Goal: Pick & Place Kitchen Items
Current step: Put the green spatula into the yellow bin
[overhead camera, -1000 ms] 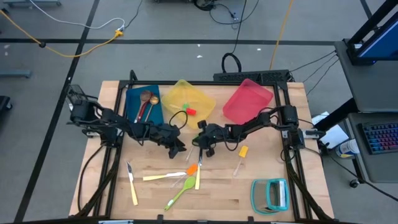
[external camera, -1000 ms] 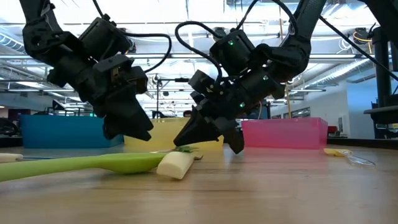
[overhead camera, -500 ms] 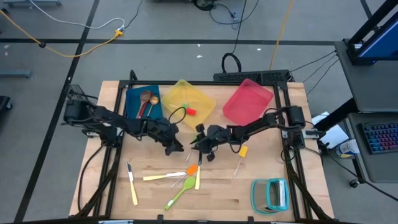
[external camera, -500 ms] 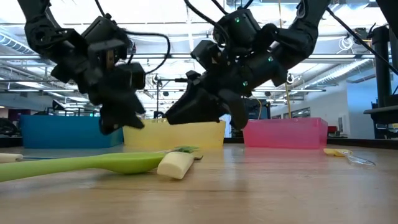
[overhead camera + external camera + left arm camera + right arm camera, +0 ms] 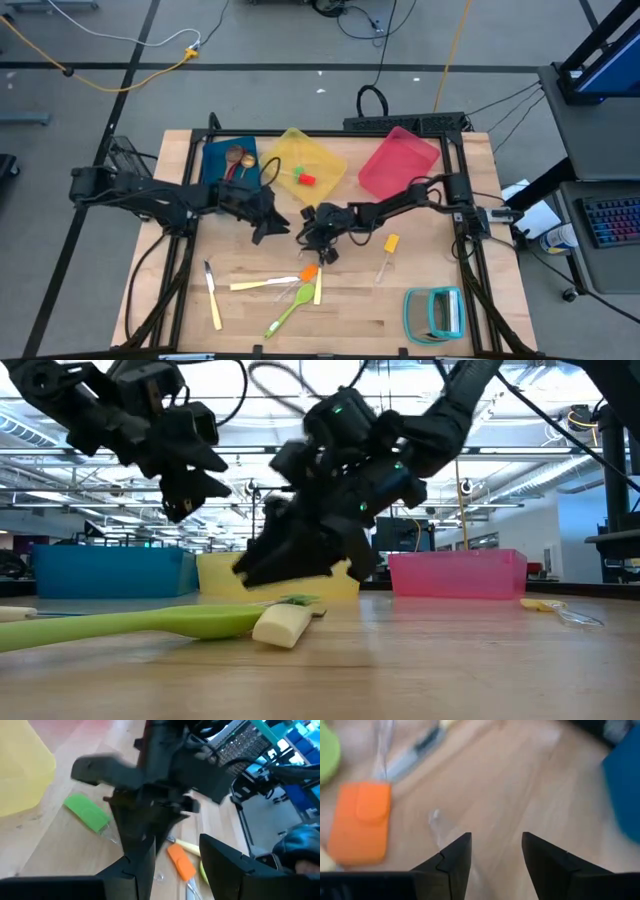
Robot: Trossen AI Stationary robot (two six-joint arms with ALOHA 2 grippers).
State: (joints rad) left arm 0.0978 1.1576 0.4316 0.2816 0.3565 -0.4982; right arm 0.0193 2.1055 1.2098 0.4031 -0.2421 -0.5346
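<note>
From above, the right gripper (image 5: 313, 232) hangs low over the middle of the pale wooden table (image 5: 360, 310), just behind the small orange spatula with a clear handle (image 5: 309, 272). The left gripper (image 5: 268, 222) hovers just beside it, in front of the yellow plastic bin (image 5: 310, 150), where a tiny red spatula (image 5: 308, 180) and a green one lie. Toward the front edge rest a long lime-green plastic spoon (image 5: 287, 310) and cream-handled cutlery (image 5: 214, 300); a yellow-headed clear-stemmed spatula (image 5: 388, 250) lies nearer the right edge, the teal-framed rack (image 5: 436, 313) at the front right corner. Wooden and brass spoons (image 5: 234, 162) sit in the blue bin (image 5: 215, 165); the pink bin (image 5: 398, 160) stands at the back right.

At table height, both grippers are off the surface; the glossy green spoon and a cream handle end (image 5: 281, 626) lie in front.

The left wrist view shows its dark fingers (image 5: 137, 865) spread apart with nothing between them, the right arm's wrist ahead, a flat green spatula (image 5: 88, 812) on the wood.

The right wrist view shows blunt black fingers (image 5: 454, 860) parted and empty; the soft rectangular orange spatula head lies to one side of the gap, outside it, not touching.
</note>
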